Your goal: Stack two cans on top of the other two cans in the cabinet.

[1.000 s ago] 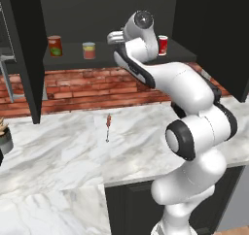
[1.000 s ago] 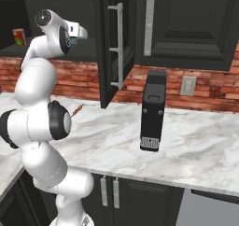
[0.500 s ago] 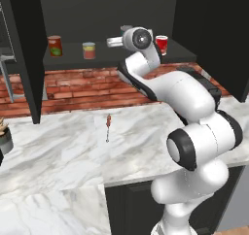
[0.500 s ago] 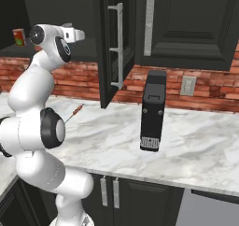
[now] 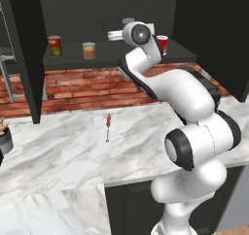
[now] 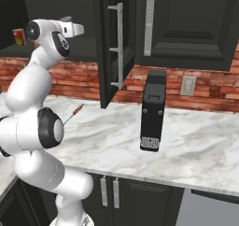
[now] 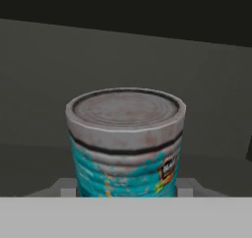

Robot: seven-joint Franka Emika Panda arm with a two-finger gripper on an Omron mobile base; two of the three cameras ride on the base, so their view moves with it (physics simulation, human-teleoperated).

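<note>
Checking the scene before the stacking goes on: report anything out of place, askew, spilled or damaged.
One oddity: a small red-handled tool lies loose on the marble counter, away from everything else. The dark red can, the salmon-pink can and the bright red can stand upright on the cabinet shelf. Nothing looks spilled.

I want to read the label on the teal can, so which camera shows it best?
The hand view: the teal can stands upright in the middle, grey lid and worn teal label facing the camera, its base cut off by the bottom edge. In the left base view the arm covers that part of the cabinet shelf; the right base view gives no clear sight of it.
</note>
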